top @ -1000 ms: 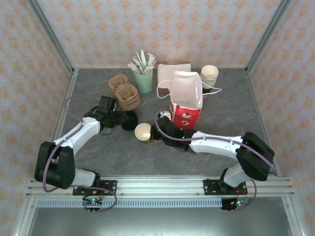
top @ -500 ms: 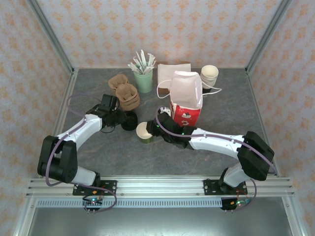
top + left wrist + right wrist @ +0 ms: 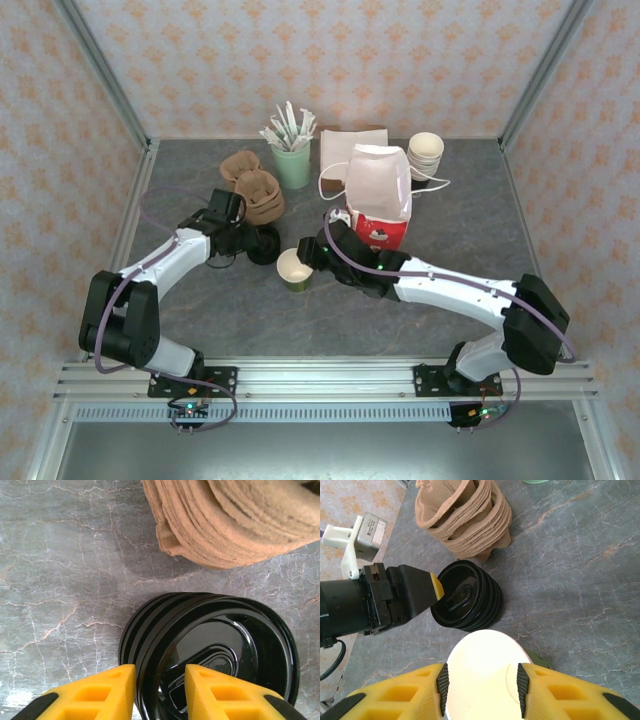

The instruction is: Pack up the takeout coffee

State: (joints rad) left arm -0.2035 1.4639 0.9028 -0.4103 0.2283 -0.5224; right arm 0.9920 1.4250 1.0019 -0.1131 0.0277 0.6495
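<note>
Top external view: the takeout coffee cup stands upright on the counter, lidless. Its long axis is vertical and its mouth points up, just before the paper bag. The right end effector is open above its rim, not gripping it. The left end effector, narrow, straddles the lid stack edge, hold unclear.

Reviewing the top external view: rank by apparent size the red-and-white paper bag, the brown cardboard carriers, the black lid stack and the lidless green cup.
1. red-and-white paper bag
2. brown cardboard carriers
3. black lid stack and lidless green cup: these look about alike, so they are not ranked against each other.
</note>
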